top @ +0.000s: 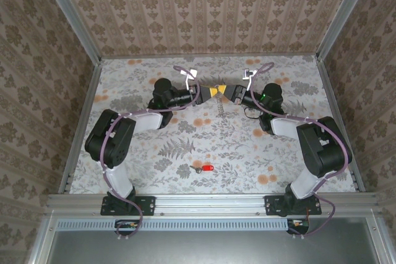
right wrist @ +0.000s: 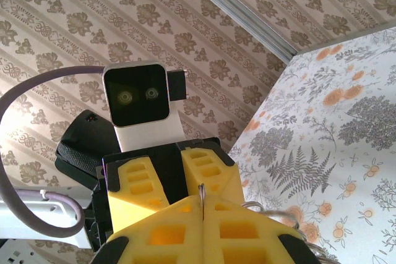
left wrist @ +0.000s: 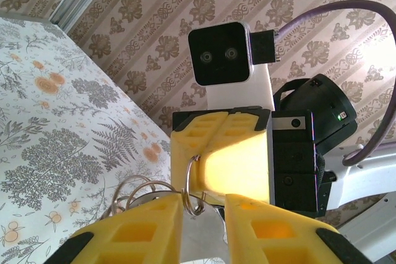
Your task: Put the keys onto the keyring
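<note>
Keyring (left wrist: 193, 182) sits pinched in my right gripper, my left gripper (top: 212, 93) part open beside it, red key (top: 207, 169) well apart.

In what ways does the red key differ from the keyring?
Place: the red key lies flat on the table, untouched, while the keyring is held above it, pinched by the right tool. Colour: the key has a red head; the keyring is bare silver wire. Shape: the key is solid, the keyring a long coil with a ring at its end. Both seem to have metal parts.

Tiny red key (top: 207, 169) lies flat; keyring (top: 219, 104) hangs aloft.
</note>
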You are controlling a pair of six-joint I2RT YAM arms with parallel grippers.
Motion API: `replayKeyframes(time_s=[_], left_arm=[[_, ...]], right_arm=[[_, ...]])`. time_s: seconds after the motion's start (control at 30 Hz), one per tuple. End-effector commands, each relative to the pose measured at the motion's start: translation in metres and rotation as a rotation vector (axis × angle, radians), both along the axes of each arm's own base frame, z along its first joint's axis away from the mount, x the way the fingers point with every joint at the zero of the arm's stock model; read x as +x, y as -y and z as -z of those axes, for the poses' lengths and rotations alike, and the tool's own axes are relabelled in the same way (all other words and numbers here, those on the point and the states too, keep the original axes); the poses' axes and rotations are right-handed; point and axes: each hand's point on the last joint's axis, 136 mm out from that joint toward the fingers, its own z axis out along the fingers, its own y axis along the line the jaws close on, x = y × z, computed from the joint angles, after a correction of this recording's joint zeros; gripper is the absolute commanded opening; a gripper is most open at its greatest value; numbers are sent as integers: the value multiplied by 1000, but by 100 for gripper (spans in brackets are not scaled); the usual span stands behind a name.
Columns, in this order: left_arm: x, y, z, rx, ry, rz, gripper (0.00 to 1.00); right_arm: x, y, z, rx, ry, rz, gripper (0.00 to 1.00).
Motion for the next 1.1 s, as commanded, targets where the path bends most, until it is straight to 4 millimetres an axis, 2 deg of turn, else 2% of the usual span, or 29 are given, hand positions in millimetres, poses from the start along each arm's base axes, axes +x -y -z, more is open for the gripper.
replayKeyframes(time_s=[0.0, 0.2, 0.47, 0.67, 0.8, 1.07], left_arm=[[2, 5, -12, -30, 48, 6, 26], [4, 6, -15, -40, 54, 1, 25], [4, 8, -15, -43, 55, 3, 19], [7, 6, -17, -47, 57, -18, 30], [10, 4, -19, -50, 62, -35, 31], [11, 4, -19, -53, 61, -37, 18]], right_arm=[[2, 2, -7, 19, 43, 11, 0], [1, 2, -6, 17, 41, 10, 0], [1, 2, -6, 16, 40, 6, 0], [1, 2, -4, 14, 36, 4, 0], [1, 3, -5, 13, 38, 6, 0], [1, 3, -4, 11, 36, 6, 0]])
